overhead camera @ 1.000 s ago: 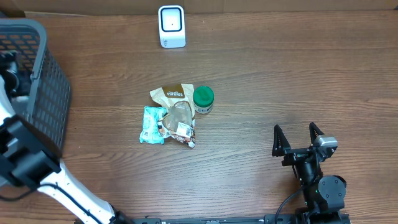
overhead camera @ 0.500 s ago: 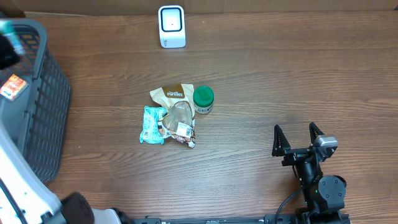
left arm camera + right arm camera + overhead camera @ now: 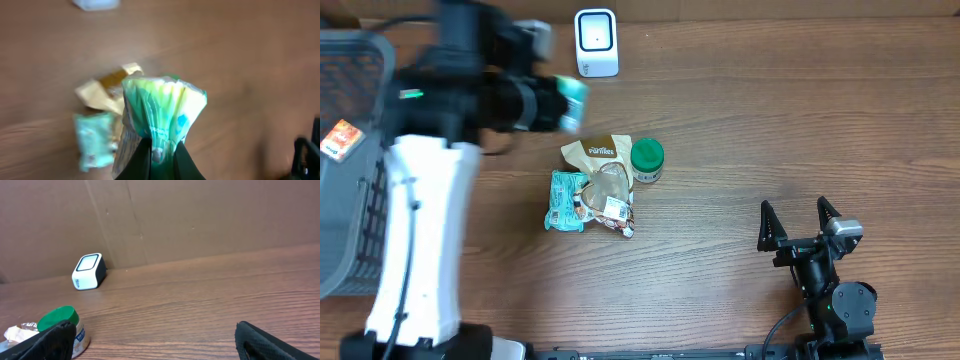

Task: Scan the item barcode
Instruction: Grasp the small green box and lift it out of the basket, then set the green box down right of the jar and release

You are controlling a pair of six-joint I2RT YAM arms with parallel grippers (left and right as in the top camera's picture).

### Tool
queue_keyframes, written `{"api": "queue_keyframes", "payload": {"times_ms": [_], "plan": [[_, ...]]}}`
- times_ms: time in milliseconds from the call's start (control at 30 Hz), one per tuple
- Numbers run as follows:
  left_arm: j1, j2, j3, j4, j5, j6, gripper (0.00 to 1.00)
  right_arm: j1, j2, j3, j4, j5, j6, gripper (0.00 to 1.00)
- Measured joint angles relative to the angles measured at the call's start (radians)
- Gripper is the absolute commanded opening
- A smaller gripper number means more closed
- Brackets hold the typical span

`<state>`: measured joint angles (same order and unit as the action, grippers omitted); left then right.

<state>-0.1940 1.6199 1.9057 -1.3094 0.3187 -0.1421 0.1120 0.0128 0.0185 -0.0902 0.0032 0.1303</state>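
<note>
Near the table's back edge, left gripper pinches a green packet, right gripper splayed. Its barcode must squarely face the scanner.

No text fully legible. Tan pouch, below the left gripper: light brand word on brown, only partly legible. White sticker beside that pouch: print unreadable. Green packet pinched in that gripper: blurred. Jar label, ahead-left of the right gripper: blue marks only.
</note>
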Motion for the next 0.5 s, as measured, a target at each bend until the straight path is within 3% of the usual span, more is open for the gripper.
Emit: {"api": "queue_keyframes", "payload": {"times_ms": [200,500], "plan": [[-0.254,0.101,-0.138,0.119,-0.093,-0.110,0.04,0.000,0.000,0.000,0.000,0.000,0.000,1.00],[-0.467,0.309,-0.174,0.195,-0.240,-0.209,0.04,0.000,0.000,0.000,0.000,0.000,0.000,1.00]]}}
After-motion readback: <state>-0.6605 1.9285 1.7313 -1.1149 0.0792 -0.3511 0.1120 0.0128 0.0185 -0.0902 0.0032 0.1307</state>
